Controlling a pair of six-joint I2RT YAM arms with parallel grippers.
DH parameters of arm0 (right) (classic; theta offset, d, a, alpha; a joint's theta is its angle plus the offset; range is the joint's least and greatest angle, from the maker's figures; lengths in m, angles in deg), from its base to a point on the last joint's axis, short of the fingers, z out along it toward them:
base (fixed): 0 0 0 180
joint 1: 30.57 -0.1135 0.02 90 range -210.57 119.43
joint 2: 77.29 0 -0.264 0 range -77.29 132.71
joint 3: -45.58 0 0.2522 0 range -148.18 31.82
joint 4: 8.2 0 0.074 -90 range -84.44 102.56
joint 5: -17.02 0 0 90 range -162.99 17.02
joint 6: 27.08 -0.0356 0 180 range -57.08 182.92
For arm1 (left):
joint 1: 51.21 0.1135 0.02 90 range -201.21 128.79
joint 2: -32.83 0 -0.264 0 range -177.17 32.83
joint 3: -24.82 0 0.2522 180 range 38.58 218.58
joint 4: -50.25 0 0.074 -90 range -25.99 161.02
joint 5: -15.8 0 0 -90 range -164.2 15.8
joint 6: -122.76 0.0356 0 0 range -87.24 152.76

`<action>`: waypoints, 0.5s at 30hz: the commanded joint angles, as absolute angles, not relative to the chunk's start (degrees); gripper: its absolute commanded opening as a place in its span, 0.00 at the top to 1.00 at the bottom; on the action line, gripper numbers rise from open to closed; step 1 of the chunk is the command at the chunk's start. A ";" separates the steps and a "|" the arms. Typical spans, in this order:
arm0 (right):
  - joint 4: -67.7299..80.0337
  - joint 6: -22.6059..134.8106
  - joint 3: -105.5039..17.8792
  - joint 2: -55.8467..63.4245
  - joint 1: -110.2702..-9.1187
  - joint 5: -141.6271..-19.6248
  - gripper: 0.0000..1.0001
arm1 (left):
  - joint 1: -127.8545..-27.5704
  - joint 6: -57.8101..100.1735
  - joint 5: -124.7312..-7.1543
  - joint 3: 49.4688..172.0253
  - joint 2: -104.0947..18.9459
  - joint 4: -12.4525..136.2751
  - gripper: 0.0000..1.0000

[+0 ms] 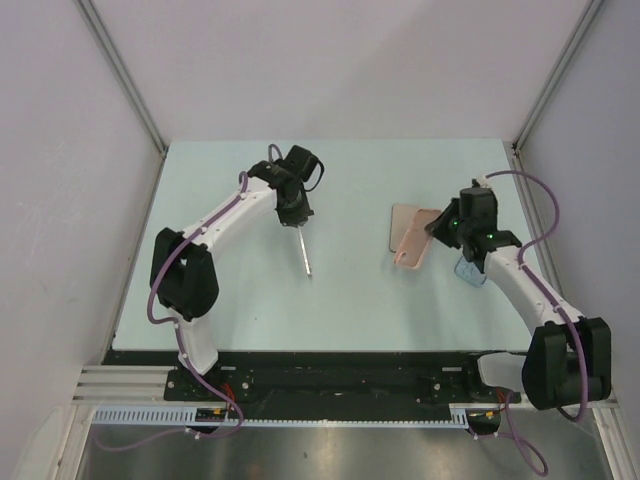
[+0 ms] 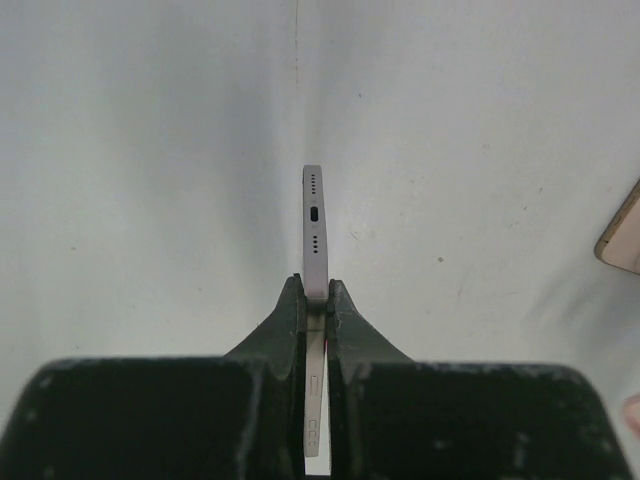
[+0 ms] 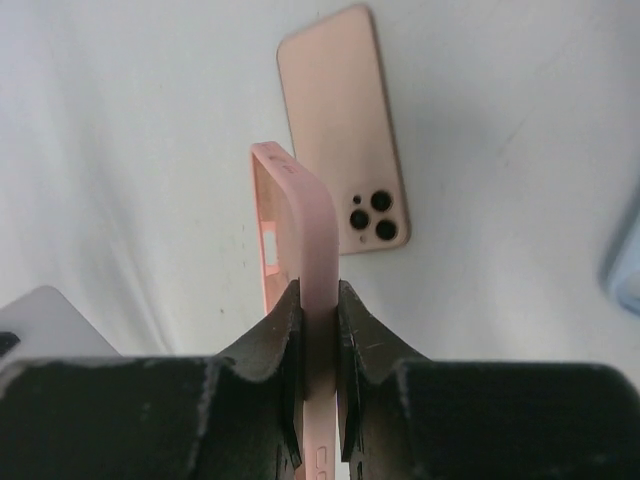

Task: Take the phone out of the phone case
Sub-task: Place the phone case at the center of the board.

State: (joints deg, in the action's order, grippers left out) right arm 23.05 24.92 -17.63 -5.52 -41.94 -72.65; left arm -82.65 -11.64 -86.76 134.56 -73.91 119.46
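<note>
My left gripper (image 1: 298, 214) (image 2: 316, 293) is shut on a thin silver phone (image 2: 314, 230), held edge-on with its port end pointing away; in the top view the phone (image 1: 305, 255) reaches toward the table's middle. My right gripper (image 1: 441, 229) (image 3: 318, 298) is shut on the rim of a pink phone case (image 3: 298, 215) (image 1: 415, 251), which looks empty, its inside and camera cutout showing. A rose-gold phone (image 3: 340, 140) (image 1: 401, 226) lies back-up on the table just beyond the case.
A pale blue translucent object (image 1: 470, 270) (image 3: 625, 265) lies on the table to the right of my right gripper. A grey flat shape (image 3: 50, 320) shows at the right wrist view's lower left. The rose-gold phone's corner (image 2: 622, 240) shows at the left wrist view's right edge.
</note>
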 commanded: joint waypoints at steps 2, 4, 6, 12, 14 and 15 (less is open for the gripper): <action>14.71 26.18 -17.66 -4.61 -31.02 -82.37 1.00 | -82.85 -3.28 -91.59 135.60 -72.11 116.22 1.00; 12.60 25.13 -17.66 -1.90 -26.29 -84.40 1.00 | -82.85 -0.83 -92.13 135.87 -72.20 116.22 1.00; 8.56 24.42 -17.75 0.30 -24.42 -85.37 1.00 | -82.68 0.24 -93.36 136.14 -72.64 116.48 1.00; 0.64 20.82 -21.16 12.77 -18.88 -84.59 1.00 | -82.06 0.50 -91.70 135.44 -73.43 115.79 1.00; 0.20 20.29 -26.60 17.17 -17.57 -85.81 1.00 | -81.97 0.51 -91.34 135.35 -73.87 115.34 1.00; 0.20 19.94 -28.63 21.80 -17.47 -85.99 1.00 | -81.97 0.51 -91.60 135.61 -74.30 115.17 1.00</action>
